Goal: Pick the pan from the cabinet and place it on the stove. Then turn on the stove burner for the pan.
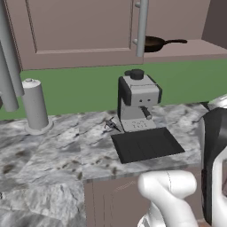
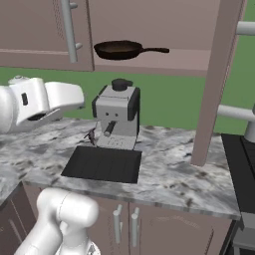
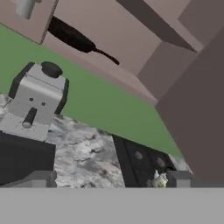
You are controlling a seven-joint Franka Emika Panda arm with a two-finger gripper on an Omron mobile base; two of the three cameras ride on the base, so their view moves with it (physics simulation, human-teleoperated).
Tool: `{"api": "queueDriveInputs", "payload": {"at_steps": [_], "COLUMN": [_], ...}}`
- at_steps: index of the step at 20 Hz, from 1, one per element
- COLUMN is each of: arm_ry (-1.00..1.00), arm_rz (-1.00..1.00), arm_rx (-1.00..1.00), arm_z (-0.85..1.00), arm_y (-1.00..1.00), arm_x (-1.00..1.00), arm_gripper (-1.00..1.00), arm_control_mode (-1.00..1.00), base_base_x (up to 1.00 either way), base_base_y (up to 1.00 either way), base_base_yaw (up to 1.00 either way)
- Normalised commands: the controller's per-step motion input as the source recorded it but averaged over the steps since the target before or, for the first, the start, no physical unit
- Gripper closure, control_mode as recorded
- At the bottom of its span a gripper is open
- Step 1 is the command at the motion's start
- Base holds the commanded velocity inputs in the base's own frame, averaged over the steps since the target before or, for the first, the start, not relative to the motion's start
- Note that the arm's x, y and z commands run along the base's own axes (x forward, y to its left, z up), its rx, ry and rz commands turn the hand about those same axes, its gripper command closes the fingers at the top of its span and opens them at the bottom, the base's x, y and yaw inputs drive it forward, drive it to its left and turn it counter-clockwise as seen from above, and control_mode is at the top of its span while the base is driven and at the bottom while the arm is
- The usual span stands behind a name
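**Still shelved: pan sits in the open cabinet, gripper wide and empty**

Up on the lower shelf of the cabinet [image 2: 164, 30], the pan [image 2: 117, 49] rests flat, its long thin handle pointing to the right in both base views. One cabinet door [image 2: 218, 84] stands swung out, edge-on in the right base view, and the other door [image 1: 75, 31] is shut to the left of the pan, its grey bar handle [image 1: 141, 27] partly covering the pan's rim in the left base view.

Below the shelf, on the marbled counter [image 1: 53, 159], the coffee machine [image 1: 138, 101] stands against the green wall, with a flat black mat [image 1: 146, 144] lying just in front of it. A grey paper-towel roll [image 1: 34, 105] stands upright farther left on the counter.

The stove [image 3: 142, 164] shows in the hand view as a black cooktop with grey burner caps, set into the counter to the right of the coffee machine and beneath the swung-out door.

The gripper [image 3: 109, 179] points toward the counter and wall, well apart from the pan; its fingertips [image 3: 41, 178] stand wide apart with nothing between them.
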Motion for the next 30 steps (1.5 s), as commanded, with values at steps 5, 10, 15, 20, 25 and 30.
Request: {"api": "queueDriveInputs", "payload": {"at_steps": [5,10,15,20,25,30], "arm_ry": [-0.07,-0.12,-0.12,-0.14,-0.1,-0.04], "arm_rz": [0.15,0.13,0.06,0.0,0.0,0.01], "arm_rx": [0.17,0.18,0.2,0.24,0.12,0.03], "arm_z": [0.05,0.0,0.01,0.14,0.28,0.12], "arm_y": [0.72,0.74,0.62,0.28,0.02,0.0], "arm_x": [-0.08,0.0,0.0,0.09,0.32,0.57], "arm_gripper": [-1.0,-1.0,-1.0,-1.0,-1.0,-1.0], "arm_control_mode": [-1.0,-1.0,-1.0,-1.0,-1.0,-1.0], "base_base_x": [0.0,0.0,0.0,0.0,0.0,0.0], "base_base_y": [0.0,0.0,0.0,0.0,0.0,0.0], "base_base_yaw": [0.0,0.0,0.0,0.0,0.0,0.0]}}
